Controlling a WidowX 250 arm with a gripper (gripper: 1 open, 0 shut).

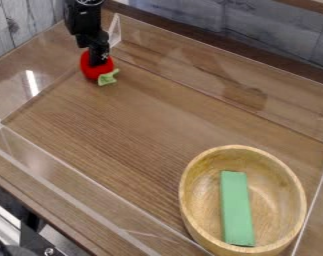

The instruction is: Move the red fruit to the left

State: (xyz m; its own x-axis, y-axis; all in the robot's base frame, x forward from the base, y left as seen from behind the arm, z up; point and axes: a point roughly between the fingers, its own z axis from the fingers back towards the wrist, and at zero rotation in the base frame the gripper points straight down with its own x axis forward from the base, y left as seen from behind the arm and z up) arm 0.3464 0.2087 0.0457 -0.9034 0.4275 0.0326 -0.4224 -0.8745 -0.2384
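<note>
The red fruit [97, 68] is a small round bright-red toy with a light-green leafy bit at its lower right. It rests on the wooden table at the far left, near the back wall. My black gripper [92, 47] hangs straight above it, fingers pointing down and spread open, their tips just over the fruit's top. Nothing is held between the fingers. Whether the tips touch the fruit cannot be told.
A wooden bowl [204, 175] sits at the front right with a flat green block [237, 207] lying inside. Clear plastic walls [191, 50] ring the wooden table [137, 140]. The table's front edge runs along the lower left.
</note>
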